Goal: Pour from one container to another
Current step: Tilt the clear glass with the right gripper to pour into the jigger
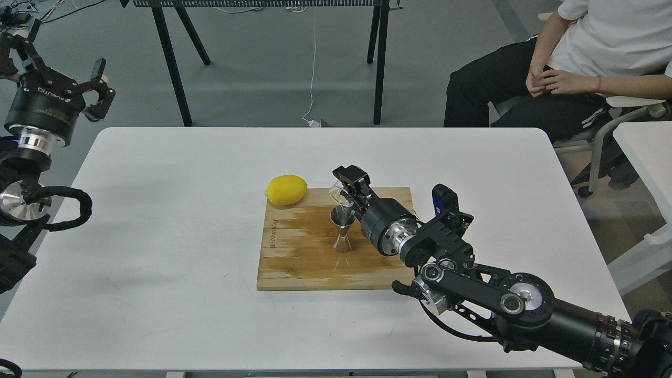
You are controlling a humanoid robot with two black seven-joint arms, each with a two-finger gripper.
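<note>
The clear glass cup (339, 194) is tipped over the steel jigger (342, 229), clamped in my right gripper (348, 189). The jigger stands upright on the wooden cutting board (294, 257); a lemon (286, 190) rests at the board's far left corner. My left gripper (63, 68) hangs released, well left of the board, off the bench (157, 210).

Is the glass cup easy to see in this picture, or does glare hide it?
Head view: sharp, evenly lit, soft shadows; the clear glass cup is faint, half hidden by the right end effector; small highlights glint on the jigger.
</note>
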